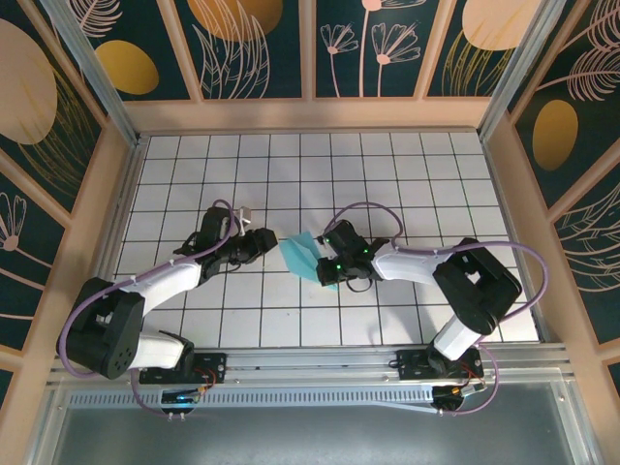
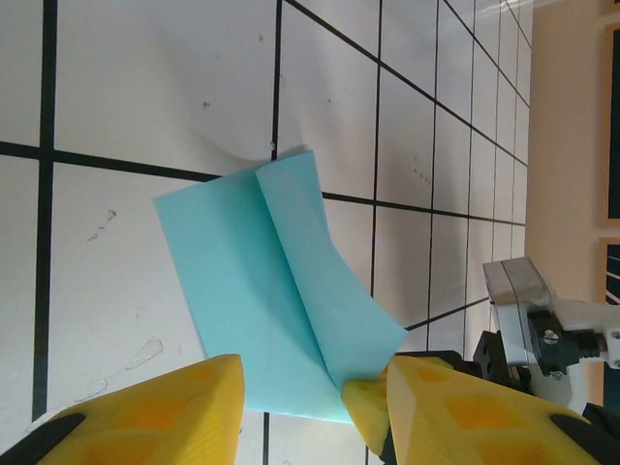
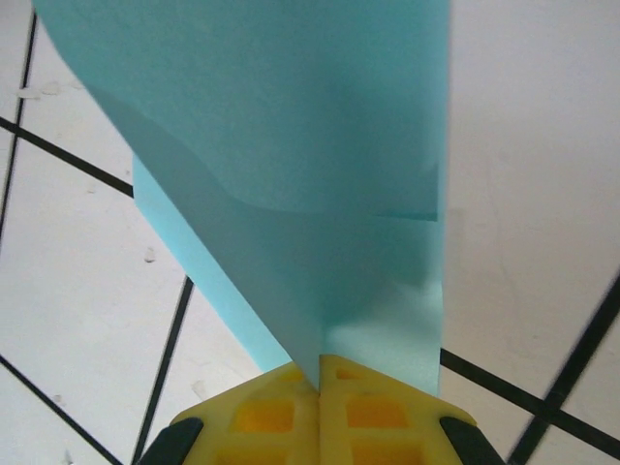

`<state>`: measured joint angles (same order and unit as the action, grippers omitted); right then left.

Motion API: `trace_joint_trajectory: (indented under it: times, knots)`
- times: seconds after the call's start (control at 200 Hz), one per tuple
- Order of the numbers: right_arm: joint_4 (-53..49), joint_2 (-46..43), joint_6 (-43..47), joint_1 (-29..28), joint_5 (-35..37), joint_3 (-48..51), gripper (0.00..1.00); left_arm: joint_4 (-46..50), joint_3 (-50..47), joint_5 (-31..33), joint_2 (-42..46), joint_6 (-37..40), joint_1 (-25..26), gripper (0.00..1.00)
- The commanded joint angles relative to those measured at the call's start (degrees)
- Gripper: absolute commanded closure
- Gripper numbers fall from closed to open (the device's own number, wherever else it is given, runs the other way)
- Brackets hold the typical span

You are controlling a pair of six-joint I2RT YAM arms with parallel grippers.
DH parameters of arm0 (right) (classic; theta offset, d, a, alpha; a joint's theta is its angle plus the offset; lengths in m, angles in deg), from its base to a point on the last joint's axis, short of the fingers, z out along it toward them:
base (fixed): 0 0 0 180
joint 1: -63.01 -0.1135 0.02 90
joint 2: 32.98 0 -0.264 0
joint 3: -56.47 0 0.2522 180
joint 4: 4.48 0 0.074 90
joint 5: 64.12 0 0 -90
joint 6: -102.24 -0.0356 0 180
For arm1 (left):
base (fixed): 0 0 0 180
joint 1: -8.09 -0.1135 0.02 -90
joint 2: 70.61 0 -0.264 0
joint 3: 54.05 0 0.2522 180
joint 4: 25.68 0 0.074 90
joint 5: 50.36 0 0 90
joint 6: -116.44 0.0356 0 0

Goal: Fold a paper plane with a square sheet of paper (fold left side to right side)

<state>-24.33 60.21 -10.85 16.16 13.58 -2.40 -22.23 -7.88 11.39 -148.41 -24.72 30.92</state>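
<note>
Table: white grid.
Paper: teal, creased, partly lifted.
Left gripper: spread, released.
Right gripper: clenched on paper.

A lab test booth — gridded white tabletop, aluminium frame, leaf-patterned panel walls.

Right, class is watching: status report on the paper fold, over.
Left gripper open, nothing between its fingers. Right gripper shut on sheet, one flap lifted. Sheet creased, part-folded.
</note>
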Motion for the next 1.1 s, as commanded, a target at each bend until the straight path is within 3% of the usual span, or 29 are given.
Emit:
trace_joint_trajectory:
  times: [0.0,0.42,0.826,1.096]
  knots:
    - [1.69,1.97,-0.90,0.20,-3.07,-0.34,1.00,-2.05,-0.78,-1.83,-1.37,-1.02,0.51,0.58]
    - [2.84,4.40,-3.60,0.56,-6.95,-0.82,1.00,-8.18,-0.24,0.70,-8.39,-5.61,6.94,0.61]
    - [2.64,-2.06,-9.73,3.25,-0.73,4.12,1.00,-6.56,1.43,4.17,-7.02,-5.37,7.10,0.61]
    - [2.45,-5.60,-20.44,3.43,1.33,6.12,1.00,-6.98,2.56,2.93,-8.19,-5.30,7.14,0.61]
